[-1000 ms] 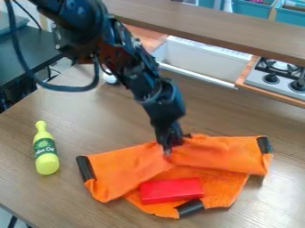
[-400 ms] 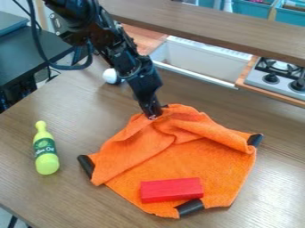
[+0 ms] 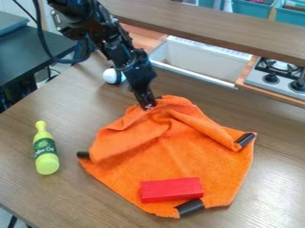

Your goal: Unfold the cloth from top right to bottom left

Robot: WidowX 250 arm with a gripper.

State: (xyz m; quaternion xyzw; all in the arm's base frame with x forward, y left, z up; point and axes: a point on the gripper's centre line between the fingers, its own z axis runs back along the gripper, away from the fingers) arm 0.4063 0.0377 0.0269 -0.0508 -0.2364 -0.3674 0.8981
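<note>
The black gripper (image 3: 147, 107) is at the top edge of the orange cloth (image 3: 193, 158), shut on a part of it near the top corner. The cloth lies largely spread, with raised folds running from the gripper toward its left and right sides. Black patches mark its left, right and bottom corners. On its lower part rests a red block (image 3: 171, 189).
A yellow-green bottle (image 3: 46, 149) stands or lies to the left of the cloth. Behind the gripper is a white round object (image 3: 111, 76). Farther back are a white sink (image 3: 199, 60) and a stove (image 3: 278, 75).
The gripper has moved up and left in the view, drawing the cloth's top edge back and uncovering more of its middle. The red block and bottle have stayed in place.
</note>
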